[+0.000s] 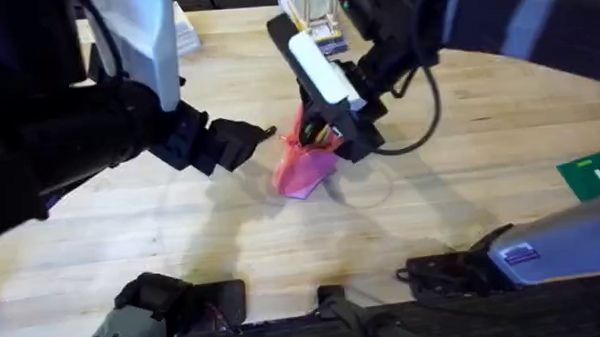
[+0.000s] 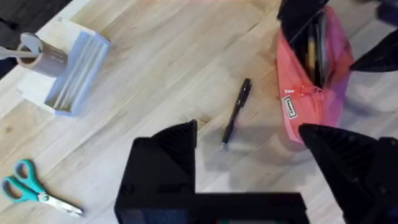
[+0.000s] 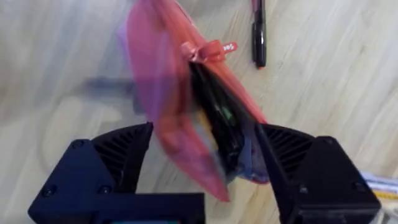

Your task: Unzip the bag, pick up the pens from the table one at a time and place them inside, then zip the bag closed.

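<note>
Light-wood plank table (image 1: 461, 183) carries a pink soft zip pouch (image 1: 305, 163), unzipped, under the open right gripper (image 3: 205, 155); left gripper (image 2: 249, 140) gapes wide, its fingers touching nothing, thin black pen (image 2: 235, 112) at its twelve o'clock.

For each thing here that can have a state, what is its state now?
bag: unzipped, mouth open, pens already inside, not held.
pen: lying flat on the table, beside the bag, not touching it.
scissors: closed, lying flat.
left gripper: open, above the pen.
right gripper: open, around the bag's end.
</note>
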